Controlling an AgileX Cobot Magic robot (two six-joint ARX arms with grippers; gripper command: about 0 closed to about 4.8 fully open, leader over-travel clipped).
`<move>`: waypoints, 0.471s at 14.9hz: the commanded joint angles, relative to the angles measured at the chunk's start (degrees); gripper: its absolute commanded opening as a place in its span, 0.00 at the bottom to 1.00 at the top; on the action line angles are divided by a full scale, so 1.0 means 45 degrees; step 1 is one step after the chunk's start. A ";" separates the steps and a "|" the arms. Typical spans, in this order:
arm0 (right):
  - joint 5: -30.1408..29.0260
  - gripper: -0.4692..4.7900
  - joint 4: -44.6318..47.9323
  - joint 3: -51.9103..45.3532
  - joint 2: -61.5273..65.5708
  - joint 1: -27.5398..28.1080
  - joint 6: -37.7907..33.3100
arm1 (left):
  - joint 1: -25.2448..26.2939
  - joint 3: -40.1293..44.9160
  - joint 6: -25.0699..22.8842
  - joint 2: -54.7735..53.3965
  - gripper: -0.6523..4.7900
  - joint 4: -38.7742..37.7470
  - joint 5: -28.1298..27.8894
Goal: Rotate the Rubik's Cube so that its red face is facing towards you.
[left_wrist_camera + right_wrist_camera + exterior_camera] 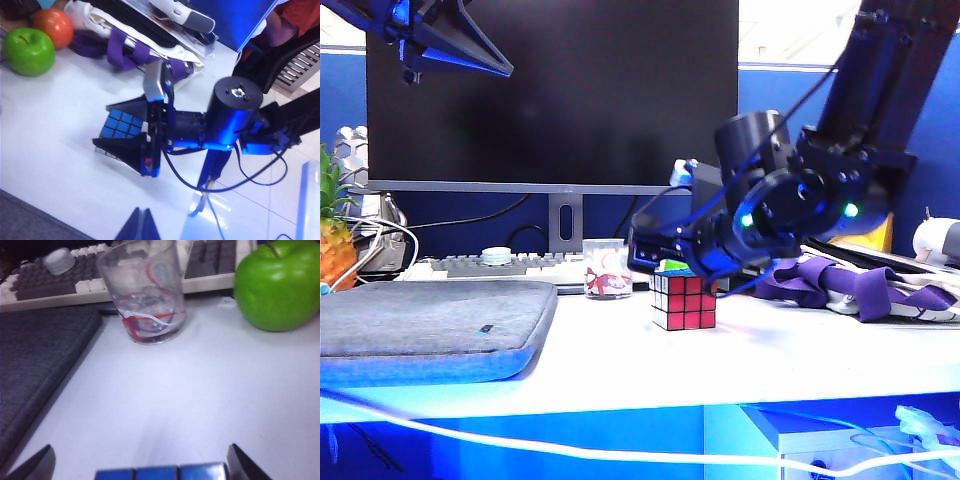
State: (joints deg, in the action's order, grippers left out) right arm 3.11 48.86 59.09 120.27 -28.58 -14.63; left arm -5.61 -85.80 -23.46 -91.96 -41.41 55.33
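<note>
My right gripper (120, 137) stands wide open around the Rubik's Cube (684, 298); I cannot tell if a finger touches it, and I grip nothing. The cube rests on the white table (760, 350), just beside the clear printed cup (607, 269), blue side up. The red face (687, 301) looks toward the exterior camera, so I judge the turning done; only pulling my arm away is left. My left gripper (450, 40) hangs high, apart; it is shut on nothing.
</note>
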 commanded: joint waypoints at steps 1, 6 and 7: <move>0.0039 1.00 -0.0180 0.0044 -0.0568 0.0369 0.0675 | 0.0005 -0.0053 -0.0024 0.0146 0.11 -0.0204 0.0282; -0.1015 1.00 -0.1982 0.0034 -0.2710 0.2161 0.0665 | 0.0010 -0.0053 -0.0019 0.0573 0.11 -0.0078 0.0019; -0.1715 0.44 -0.2749 0.0034 -0.4303 0.2497 0.0709 | 0.0010 -0.0053 -0.0019 0.1035 0.11 -0.0112 -0.0549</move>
State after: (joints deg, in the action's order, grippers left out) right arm -1.61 37.41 58.94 104.75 -17.93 -11.77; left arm -5.61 -85.80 -23.51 -88.92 -42.28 54.19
